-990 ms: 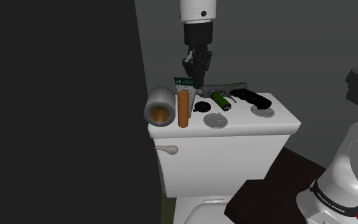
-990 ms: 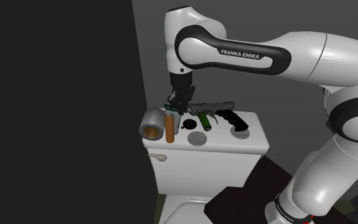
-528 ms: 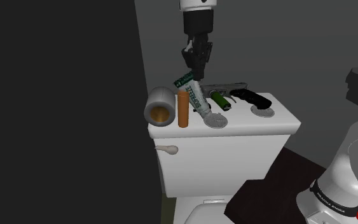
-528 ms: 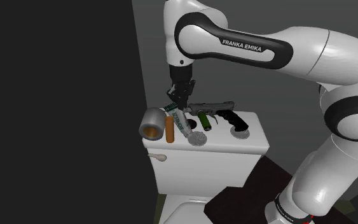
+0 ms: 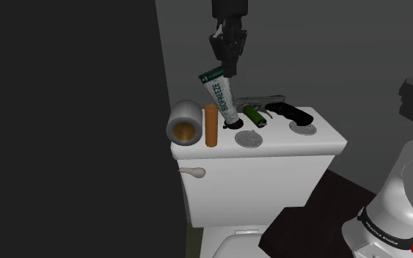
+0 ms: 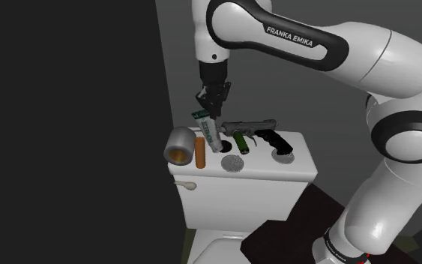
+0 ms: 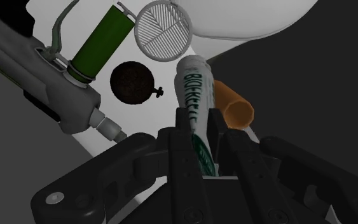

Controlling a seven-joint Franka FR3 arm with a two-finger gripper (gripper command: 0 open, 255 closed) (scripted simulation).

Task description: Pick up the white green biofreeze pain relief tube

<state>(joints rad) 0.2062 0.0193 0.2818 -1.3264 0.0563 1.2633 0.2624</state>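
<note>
The tube [image 5: 220,95] is white with green letters. The gripper [image 5: 228,72] is all black. The stick [image 5: 211,126] is orange. The round disc [image 7: 163,30] has thin grey and white stripes. The tank [image 5: 256,176] is white.

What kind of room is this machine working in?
Probably a bathroom: a toilet tank with a flush lever, the bowl below, a paper roll on top. The gripper holds a tube.

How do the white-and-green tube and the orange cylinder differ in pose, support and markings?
The tube tilts; the orange cylinder stands upright. The tube is clasped in the end effector; the cylinder rests on the toilet tank lid. The tube carries green lettering; the cylinder is plain. Both are slender.
</note>
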